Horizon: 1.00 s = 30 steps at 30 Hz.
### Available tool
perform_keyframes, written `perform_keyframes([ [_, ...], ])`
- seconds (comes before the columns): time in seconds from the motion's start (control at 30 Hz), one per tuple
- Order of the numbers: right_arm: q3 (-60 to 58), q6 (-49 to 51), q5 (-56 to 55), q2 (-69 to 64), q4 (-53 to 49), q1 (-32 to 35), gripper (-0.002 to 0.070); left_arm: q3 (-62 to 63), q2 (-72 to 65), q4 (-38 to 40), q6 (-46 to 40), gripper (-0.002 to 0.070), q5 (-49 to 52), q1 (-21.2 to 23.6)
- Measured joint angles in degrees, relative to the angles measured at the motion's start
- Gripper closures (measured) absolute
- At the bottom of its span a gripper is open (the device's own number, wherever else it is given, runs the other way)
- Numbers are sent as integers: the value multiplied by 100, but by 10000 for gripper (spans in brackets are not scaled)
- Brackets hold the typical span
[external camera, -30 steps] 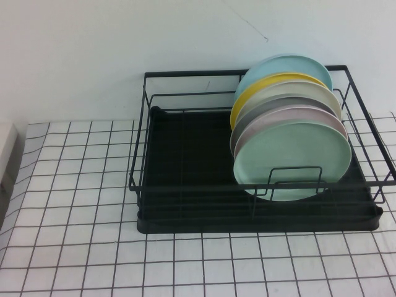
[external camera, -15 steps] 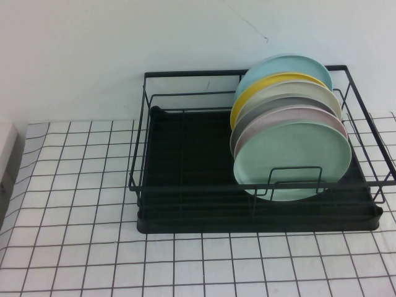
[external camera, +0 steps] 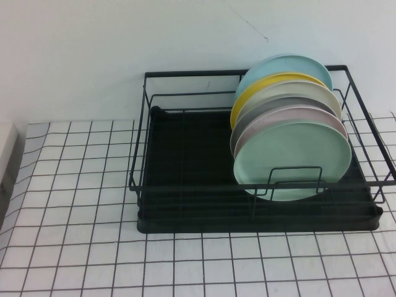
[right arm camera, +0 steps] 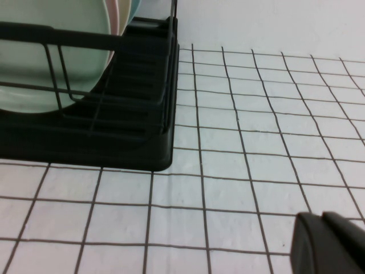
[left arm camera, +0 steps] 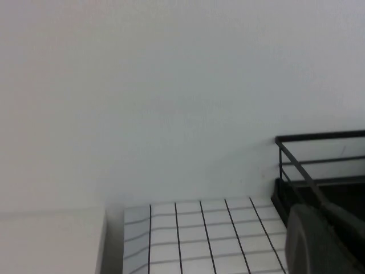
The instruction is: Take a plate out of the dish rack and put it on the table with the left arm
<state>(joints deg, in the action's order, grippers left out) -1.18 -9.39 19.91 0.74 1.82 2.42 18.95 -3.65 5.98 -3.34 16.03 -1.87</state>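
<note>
The mint-green plate (external camera: 291,158) stands upright at the front of a row of plates in the right half of the black dish rack (external camera: 185,185). It also shows in the right wrist view (right arm camera: 34,57) behind the rack's wires (right arm camera: 114,131). Neither arm shows in the high view. My left gripper (left arm camera: 319,216) is shut and empty, high over the table (external camera: 74,247), to the left of the rack's left end (left arm camera: 319,140). My right gripper (right arm camera: 322,222) is shut and empty, low over the table to the right of the rack.
Behind the mint-green plate stand a pale pink plate (external camera: 291,113), grey, cream and yellow plates, and a light blue plate (external camera: 278,65). The rack's left half holds no plates. A white box (external camera: 6,154) sits at the table's left edge. A white wall is behind.
</note>
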Motion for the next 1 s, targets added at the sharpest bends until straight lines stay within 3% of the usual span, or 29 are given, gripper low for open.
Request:
perform_keyframes([
  [0.2,0,0,0,0,0,0,679,1305,-1198,689,-939,678,981,0],
  [0.43,0,0,0,0,0,0,679,1714,-2429,2500,-2237,678,296,0],
  [0.57,0,0,0,0,0,0,679,2094,-3442,3634,-3376,678,758,0],
  [0.8,0,0,0,0,0,0,679,2992,-5453,6239,-6313,678,2176,0],
  [1.0,0,0,0,0,0,0,679,3768,-6438,7059,-7260,678,2275,-298],
])
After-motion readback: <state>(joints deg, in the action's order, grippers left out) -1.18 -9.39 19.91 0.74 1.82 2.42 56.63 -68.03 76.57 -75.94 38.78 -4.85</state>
